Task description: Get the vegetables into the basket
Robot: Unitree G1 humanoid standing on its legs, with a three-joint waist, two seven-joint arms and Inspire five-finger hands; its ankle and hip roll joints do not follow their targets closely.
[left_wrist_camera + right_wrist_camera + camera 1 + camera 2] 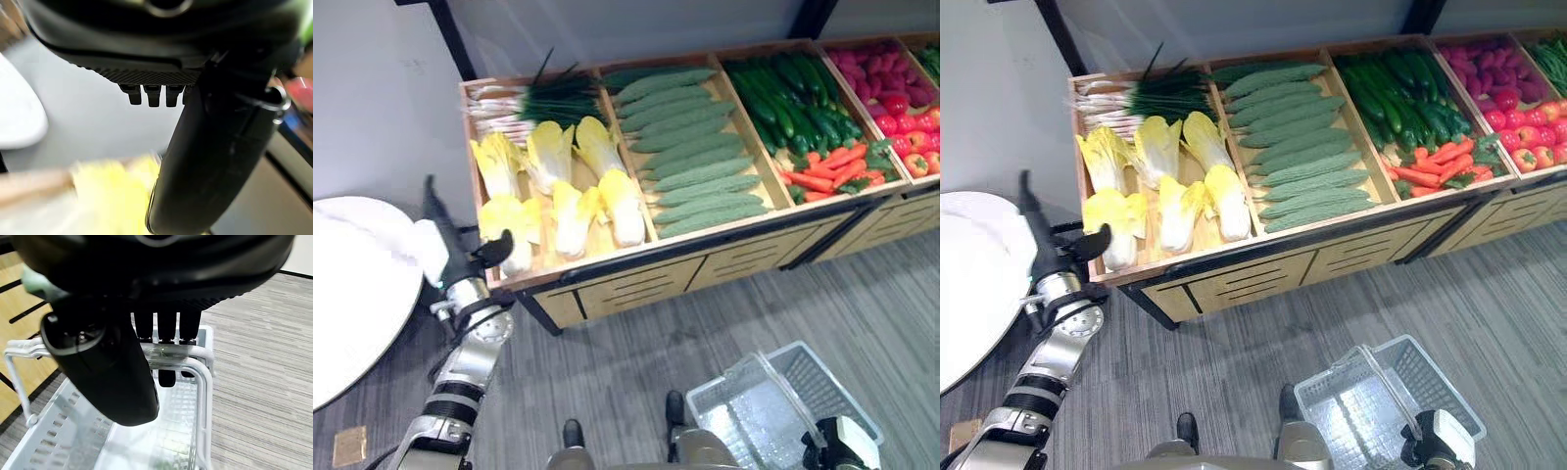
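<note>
At front-left bin corner, left hand (460, 257) hovers w/ fingers straight by yellow cabbage (504, 227) — risk: clipping bench (607, 257) rim; right hand (122, 377) hooks basket handle (193, 357).

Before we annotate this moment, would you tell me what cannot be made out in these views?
- Right hand: in both eye views the bottom edge cuts it off; its grip on the basket handle shows in the right wrist view.
- Basket contents: its floor is blurred in the right wrist view.
- Cabbages: a yellow blur in the left wrist view, behind the left hand.
</note>
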